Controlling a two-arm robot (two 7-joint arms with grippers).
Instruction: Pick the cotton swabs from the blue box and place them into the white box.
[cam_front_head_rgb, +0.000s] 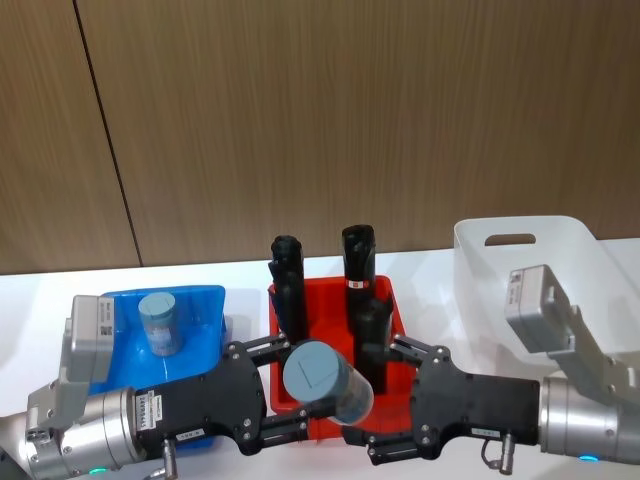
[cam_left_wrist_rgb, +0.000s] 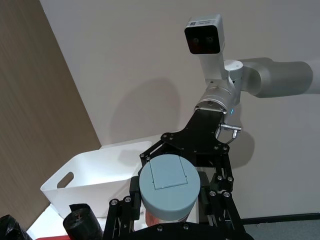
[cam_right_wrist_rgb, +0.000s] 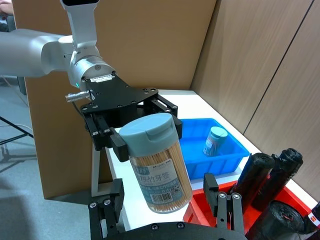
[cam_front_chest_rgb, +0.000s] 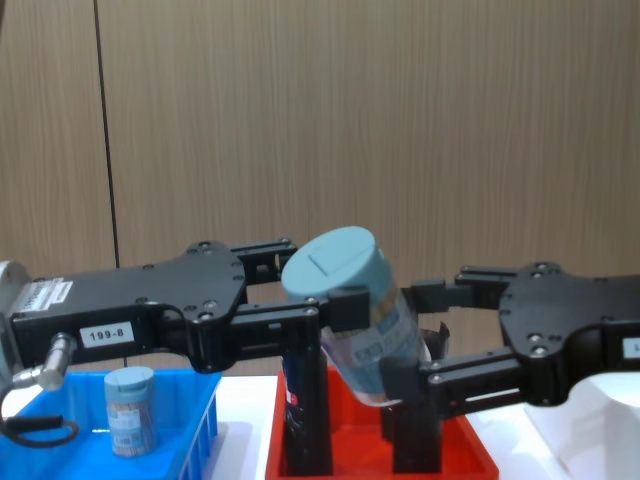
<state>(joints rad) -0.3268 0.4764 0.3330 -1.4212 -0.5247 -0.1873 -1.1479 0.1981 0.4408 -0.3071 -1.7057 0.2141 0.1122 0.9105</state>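
Your left pincer (cam_front_head_rgb: 285, 388) is clenched on the lid end of a cotton swab tub (cam_front_head_rgb: 325, 380), held in the air over the near edge of the red tray (cam_front_head_rgb: 385, 290). Your right pincer (cam_front_head_rgb: 390, 397) meets it from the other side, released, its fingers (cam_right_wrist_rgb: 216, 192) spread to either side of the tub's base. The tub's long axis is tilted: in the chest view the pale blue-grey lid points up and towards your left, the clear base down and towards your right. The head view gives you mostly the round lid; the right wrist view adds the printed label and the pale sticks packed inside. Black rolls (cam_front_head_rgb: 288, 275) stand upright in the red tray behind the tub. To your left, a second tub (cam_front_head_rgb: 158, 322) stands upright in the blue box (cam_front_head_rgb: 205, 300). The white box (cam_front_head_rgb: 480, 265) sits on the desk (cam_front_head_rgb: 240, 275) to your right, beyond the red tray.
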